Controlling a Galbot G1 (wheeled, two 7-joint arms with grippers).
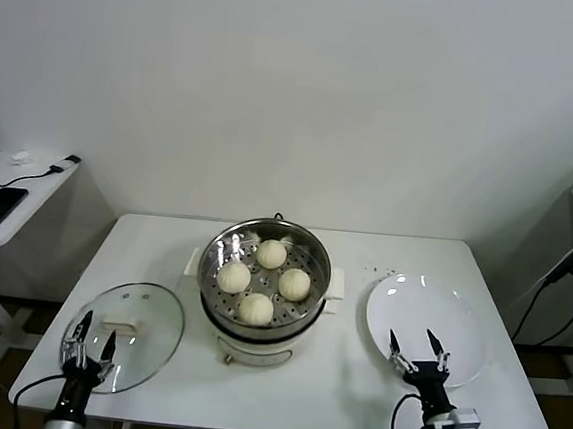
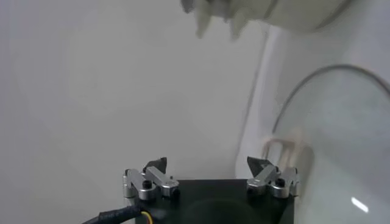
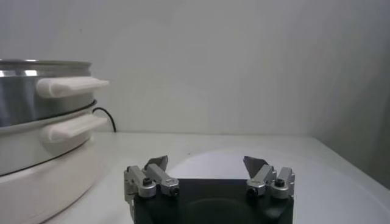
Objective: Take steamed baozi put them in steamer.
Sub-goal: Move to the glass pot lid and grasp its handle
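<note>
All four steamed baozi (image 1: 264,280) still sit inside the steamer (image 1: 261,318) — so in my view the job looks not yet begun, with every bun left to carry. The white plate (image 1: 462,330) has nothing on it.

The right gripper (image 1: 418,353) hangs low over the near edge of the plate, its fingers wide apart and holding nothing. From those fingers the steamer lies off to the left and a bit farther back.

The left gripper (image 1: 91,343) hangs over the near edge of the glass lid (image 1: 146,323), fingers wide apart too, holding nothing. From them the steamer lies to the right and farther back.

Both arms look about equally near the steamer.

Count — four buns, one steamer, one plate, one lid.
</note>
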